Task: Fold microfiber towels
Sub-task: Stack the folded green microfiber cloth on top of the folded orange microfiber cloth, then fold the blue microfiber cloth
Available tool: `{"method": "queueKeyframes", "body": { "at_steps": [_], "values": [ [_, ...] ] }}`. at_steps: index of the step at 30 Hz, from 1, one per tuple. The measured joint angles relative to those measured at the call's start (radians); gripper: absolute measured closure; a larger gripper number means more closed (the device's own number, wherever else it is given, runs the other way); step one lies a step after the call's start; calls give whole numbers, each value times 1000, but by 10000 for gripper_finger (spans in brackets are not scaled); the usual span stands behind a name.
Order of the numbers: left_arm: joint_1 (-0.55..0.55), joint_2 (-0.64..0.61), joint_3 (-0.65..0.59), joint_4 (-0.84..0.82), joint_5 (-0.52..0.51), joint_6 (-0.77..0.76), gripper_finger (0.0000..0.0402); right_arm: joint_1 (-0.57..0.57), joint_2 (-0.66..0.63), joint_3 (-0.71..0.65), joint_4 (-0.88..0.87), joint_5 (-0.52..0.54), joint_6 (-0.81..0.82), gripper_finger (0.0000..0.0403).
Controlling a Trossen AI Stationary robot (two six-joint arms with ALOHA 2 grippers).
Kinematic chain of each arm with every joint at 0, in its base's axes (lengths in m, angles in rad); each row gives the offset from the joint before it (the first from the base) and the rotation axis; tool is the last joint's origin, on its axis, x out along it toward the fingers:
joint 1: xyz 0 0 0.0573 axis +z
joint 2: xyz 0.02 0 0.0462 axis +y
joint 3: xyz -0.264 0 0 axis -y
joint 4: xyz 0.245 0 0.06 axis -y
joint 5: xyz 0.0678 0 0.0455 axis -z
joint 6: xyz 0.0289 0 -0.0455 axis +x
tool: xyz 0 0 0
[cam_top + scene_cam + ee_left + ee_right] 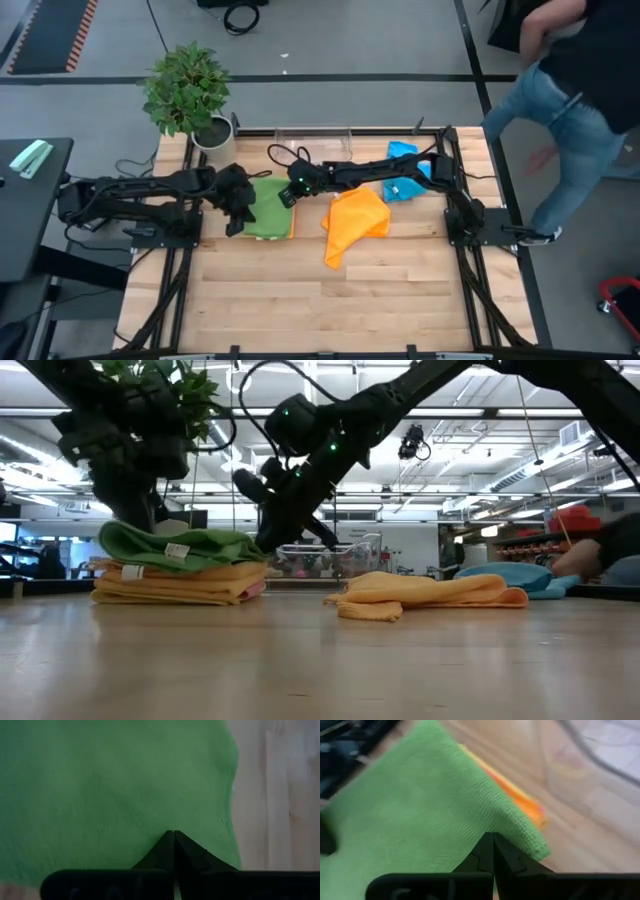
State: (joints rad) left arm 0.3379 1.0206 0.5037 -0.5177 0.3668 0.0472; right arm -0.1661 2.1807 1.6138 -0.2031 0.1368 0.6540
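Note:
A folded green towel (268,210) lies on top of a stack of folded orange and yellow towels (175,586) left of the table's middle. An orange towel (352,222) lies crumpled to the right of the stack, and a blue towel (404,168) lies at the far right. My left gripper (237,222) is shut at the green towel's left edge. My right gripper (287,195) is shut over the towel's far right corner. In each wrist view the shut fingertips (173,834) (493,836) show against green cloth, with none gathered between them. My left gripper slants down at the green towel's left part (150,810) with its fingers shut; whether the tips touch the cloth I cannot tell. My right gripper slants down near the towel's corner (532,847), fingers shut; whether it touches I cannot tell.
A clear plastic bin (312,138) stands at the far edge. A potted plant (188,92) is at the far left corner. A person (565,110) stands beyond the table's right side. Bare wood (330,300) spreads over the near half.

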Motion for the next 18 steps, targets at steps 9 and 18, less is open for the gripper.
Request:
{"method": "queueKeyframes", "body": {
  "at_steps": [9,18],
  "values": [
    [-49,14,-54,61,0,-62,387,-28,10,0,13,-55,-15,400],
    [-45,-8,56,175,-28,15,375,-7,-169,2,-157,-86,-46,400]
  ]
}}
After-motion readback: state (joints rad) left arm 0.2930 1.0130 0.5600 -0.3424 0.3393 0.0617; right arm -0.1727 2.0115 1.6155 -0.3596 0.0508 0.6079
